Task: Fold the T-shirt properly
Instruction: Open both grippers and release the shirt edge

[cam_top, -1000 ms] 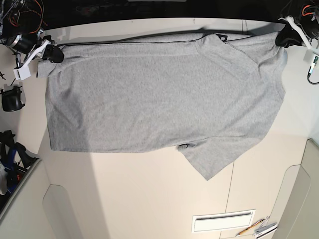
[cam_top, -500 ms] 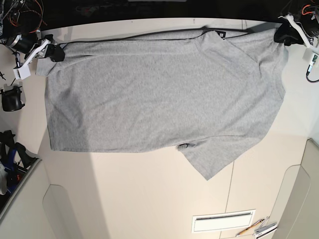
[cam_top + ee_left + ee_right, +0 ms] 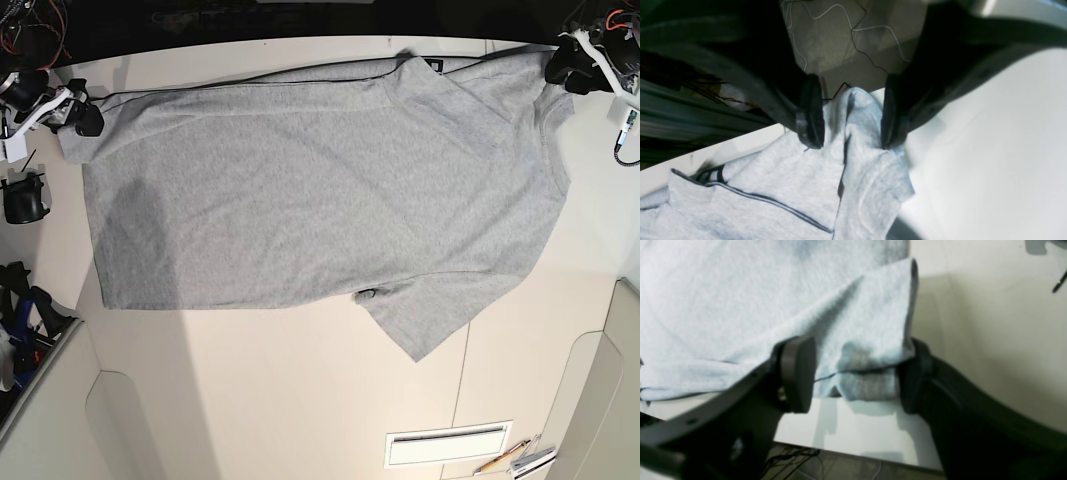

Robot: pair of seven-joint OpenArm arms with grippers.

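The grey T-shirt (image 3: 320,180) lies spread flat across the table, one sleeve (image 3: 430,310) poking out toward the near side. At its far right corner is my left gripper (image 3: 562,68). In the left wrist view its jaws stand apart around a raised peak of shirt cloth (image 3: 857,110), so the left gripper (image 3: 851,143) is open. My right gripper (image 3: 82,115) is at the far left corner. The right wrist view shows the right gripper (image 3: 855,375) open wide, with a folded shirt corner (image 3: 873,340) lying between the fingers and brushing one pad.
The table's far edge (image 3: 250,45) runs just behind the shirt, with dark space and cables beyond. A black part (image 3: 22,195) sits at the left edge. A white slot (image 3: 447,443) and pens (image 3: 520,458) lie at the near right.
Both grippers have gone from shut to open, releasing the shirt's far corners. The right gripper shifted left, and the shirt's far edge now lies stretched flatter along the table's back.
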